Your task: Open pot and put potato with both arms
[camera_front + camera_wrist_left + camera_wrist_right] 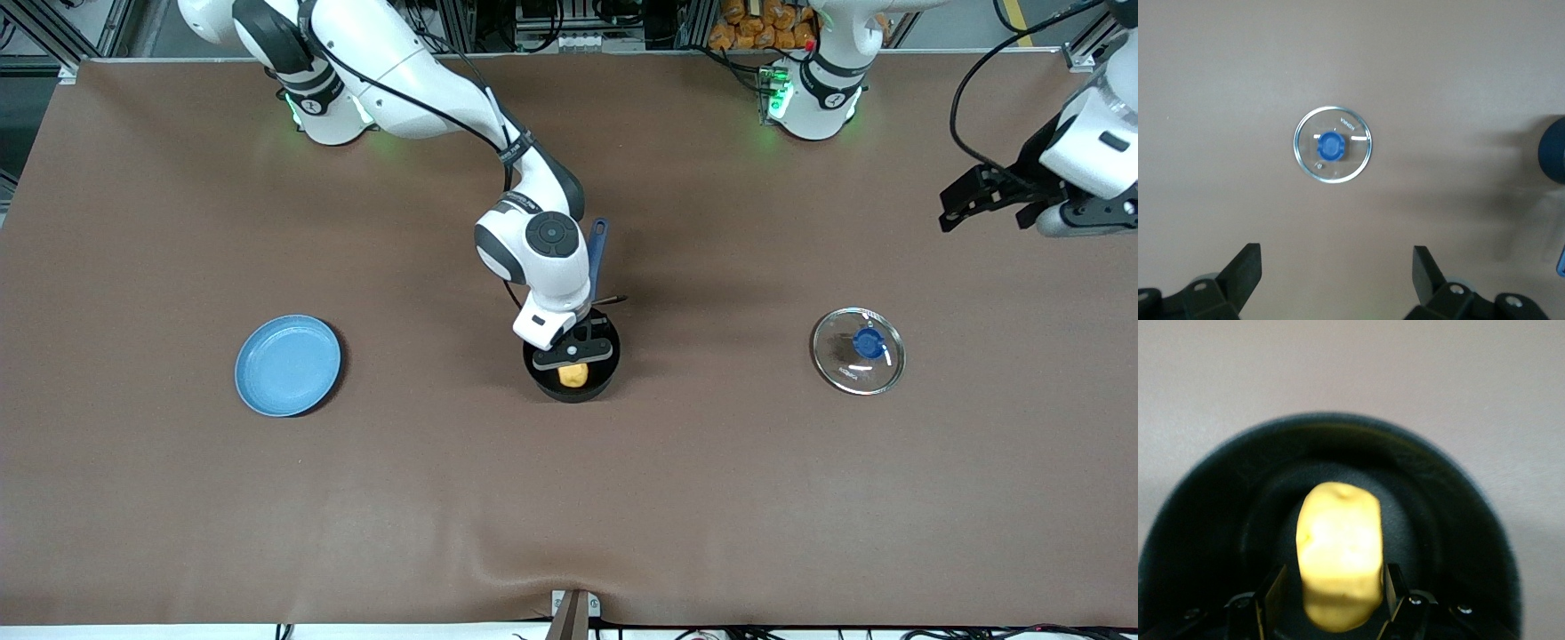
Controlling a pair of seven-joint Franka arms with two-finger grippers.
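The black pot (607,377) stands uncovered at the table's middle, its blue handle (597,244) pointing toward the robot bases. The yellow potato (573,376) lies inside it. My right gripper (576,354) is down in the pot. In the right wrist view the potato (1338,553) sits between the fingertips (1275,593) with narrow gaps on both sides, inside the pot's wall (1205,520). My right gripper (1333,597) is open. My left gripper (958,212) hangs open and empty in the air at the left arm's end of the table.
The glass lid (858,349) with a blue knob lies flat on the table toward the left arm's end; it also shows in the left wrist view (1333,145). A light-blue plate (287,364) lies toward the right arm's end.
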